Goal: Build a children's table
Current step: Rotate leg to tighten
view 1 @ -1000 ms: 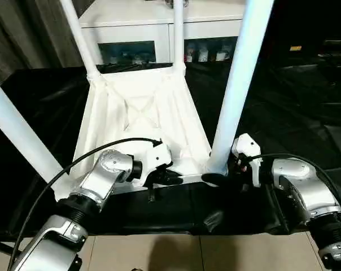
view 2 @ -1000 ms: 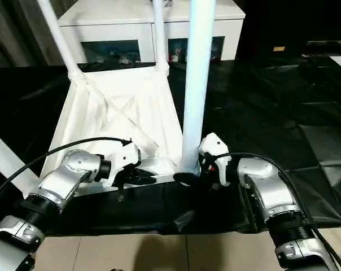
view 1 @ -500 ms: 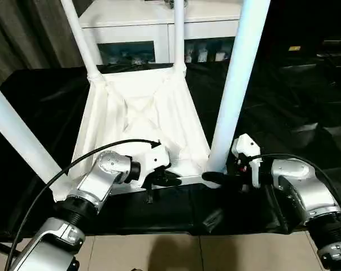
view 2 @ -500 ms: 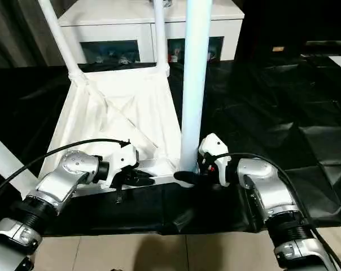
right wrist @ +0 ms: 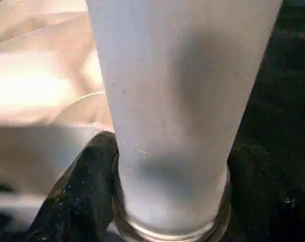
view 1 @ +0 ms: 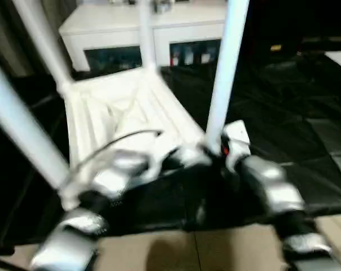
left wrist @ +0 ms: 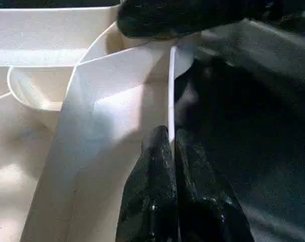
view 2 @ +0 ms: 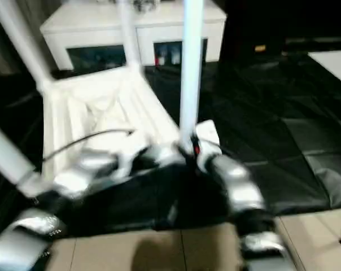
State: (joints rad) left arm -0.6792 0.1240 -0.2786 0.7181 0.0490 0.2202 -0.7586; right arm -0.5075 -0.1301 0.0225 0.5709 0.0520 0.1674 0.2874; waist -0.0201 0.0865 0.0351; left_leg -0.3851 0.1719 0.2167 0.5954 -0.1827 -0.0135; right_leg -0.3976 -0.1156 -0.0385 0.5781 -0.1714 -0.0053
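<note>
Jaws of the left gripper (left wrist: 171, 151) are pinching shut on the thin near rim of the white plastic rectangular tabletop (view 1: 117, 116), one black finger (left wrist: 151, 191) on each face of that edge, as the left wrist view is showing. Jaws of the right gripper (right wrist: 167, 201) are standing apart around the base of the near-right long tapered white tube leg (view 1: 224, 70), with a black finger (right wrist: 82, 196) pressing against the tube just above its round corner socket (right wrist: 170, 229). The tabletop is lying upside down on the black sheet (view 1: 283, 113) with its ribbed underside facing up, its near edge sitting right at both grippers and its far edge reaching toward the white cabinet with glass doors (view 1: 153, 39). Three more white legs are rising from the other corners. Compared with a second ago, both head views are blurring and the whole scene is sitting shifted and tilted, so the camera is moving; both grippers are keeping their places at the near edge and the leg base.
</note>
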